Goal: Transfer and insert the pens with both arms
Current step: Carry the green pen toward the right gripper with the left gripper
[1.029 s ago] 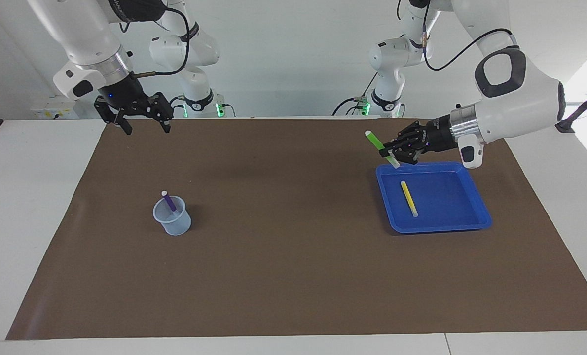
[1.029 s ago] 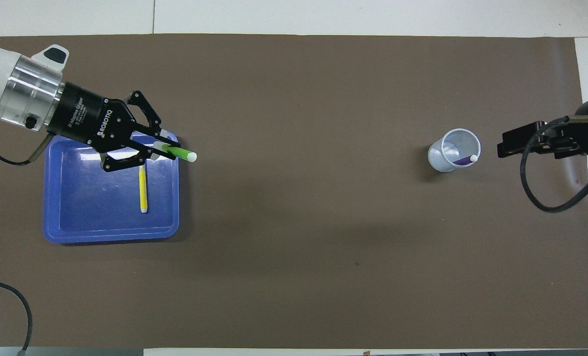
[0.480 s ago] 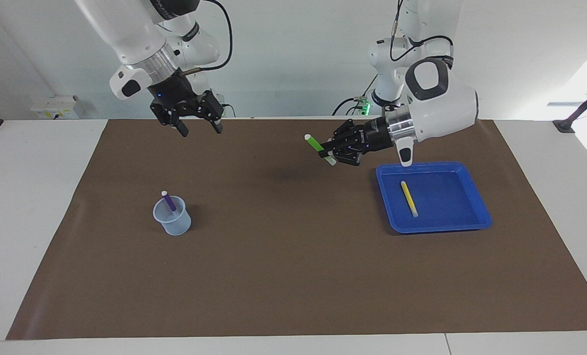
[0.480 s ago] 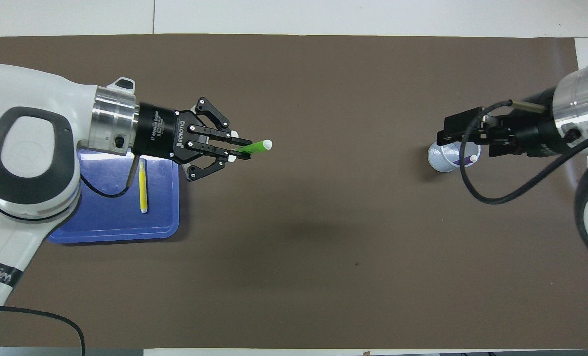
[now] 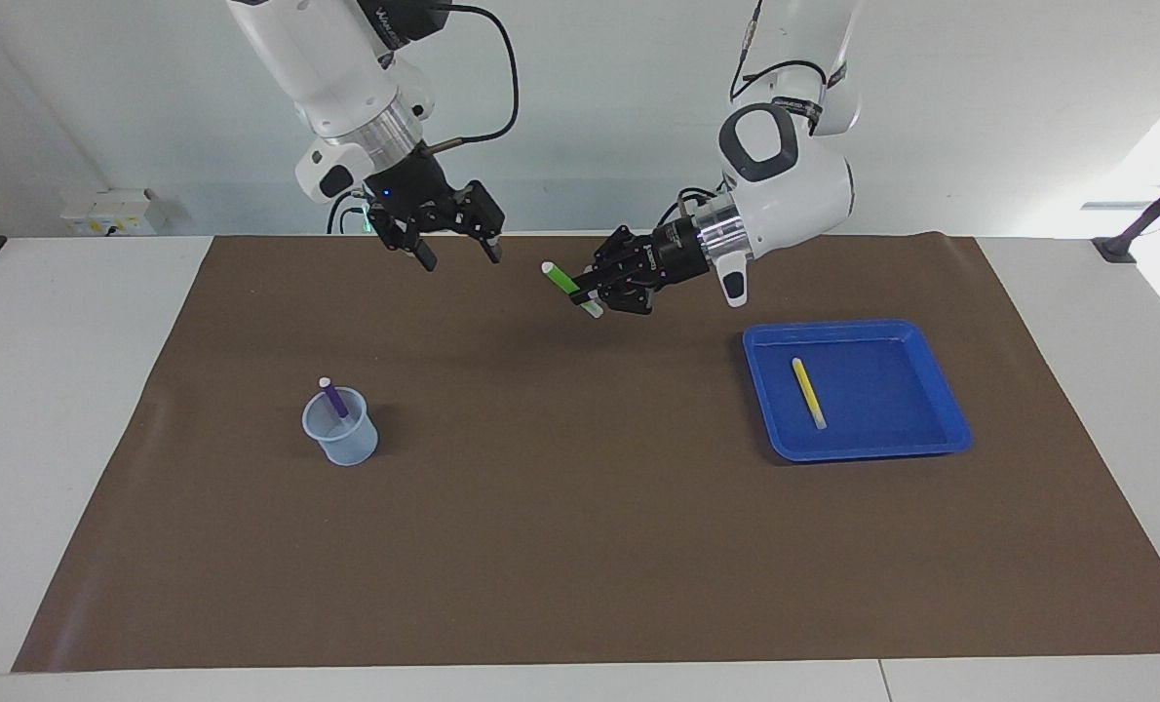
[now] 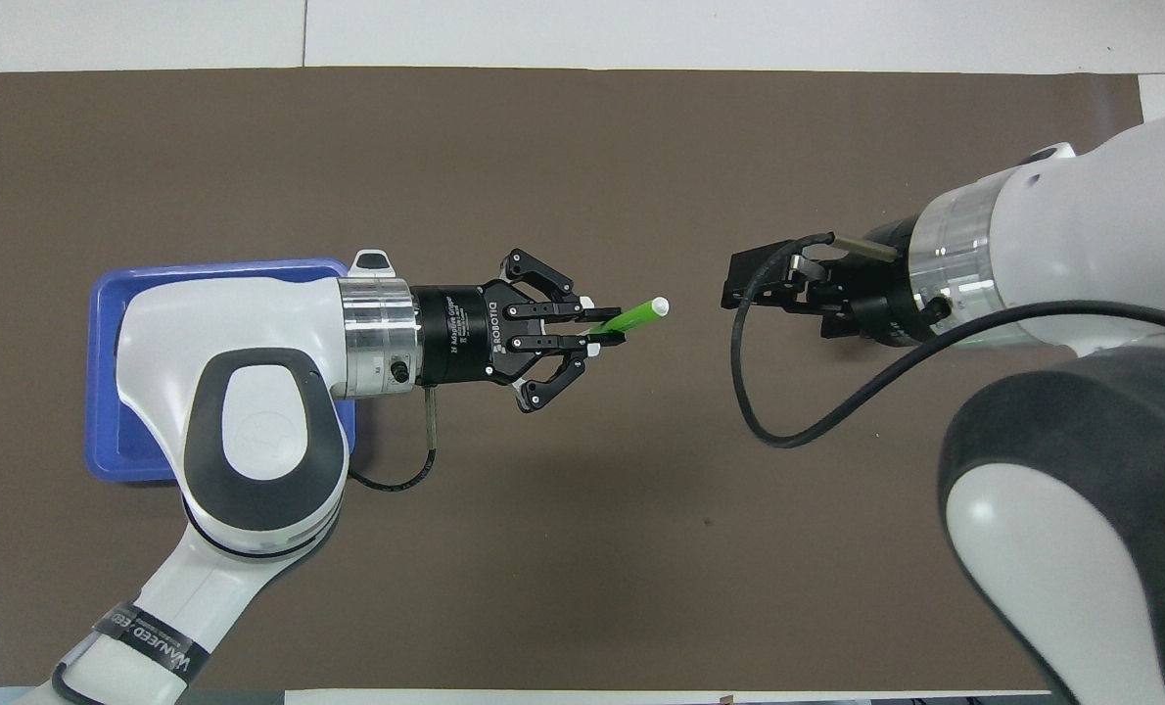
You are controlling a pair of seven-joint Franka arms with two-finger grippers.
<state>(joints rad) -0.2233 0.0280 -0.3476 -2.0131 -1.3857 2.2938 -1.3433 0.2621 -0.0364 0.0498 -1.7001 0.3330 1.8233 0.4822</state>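
Green pen (image 5: 562, 281) sits pinched in your left claw (image 5: 588, 291) above the brown mat (image 5: 580, 546), cap toward your right claw (image 5: 458, 252), which hangs spread wide just beside it.

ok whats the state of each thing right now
green pen: held tilted in the left pincer, raised over the mat
left pincer: shut on the pen
right pincer: open, empty
purple pen: leaning in the cup
yellow pen: lying flat in the blue tray
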